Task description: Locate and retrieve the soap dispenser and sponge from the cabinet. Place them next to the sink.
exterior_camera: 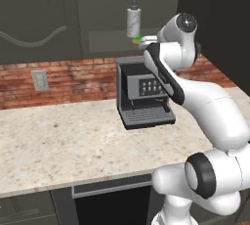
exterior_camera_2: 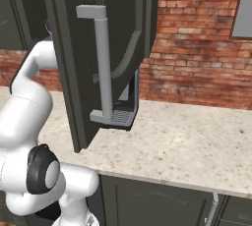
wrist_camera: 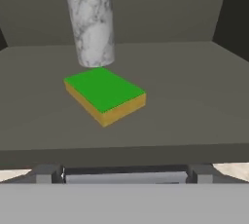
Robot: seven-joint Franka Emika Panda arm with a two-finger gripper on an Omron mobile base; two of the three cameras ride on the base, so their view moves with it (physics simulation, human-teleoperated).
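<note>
while before the sponge (wrist_camera: 104, 95) by the soap dispenser (wrist_camera: 91, 21) on the cabinet (wrist_camera: 194, 101) shelf, gripper wide open

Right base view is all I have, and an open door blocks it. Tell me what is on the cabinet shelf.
Observer: The soap dispenser stands upright on the shelf, and the sponge lies flat just in front of it, green side up.
Operator: Report whether the tool has either one.
Observer: Neither. The hand view shows the sponge lying free on the shelf, ahead of the tool.
Operator: Say what sits below that shelf.
Observer: In the left base view, a black coffee machine stands on the counter against the brick wall, under the shelf.
</note>
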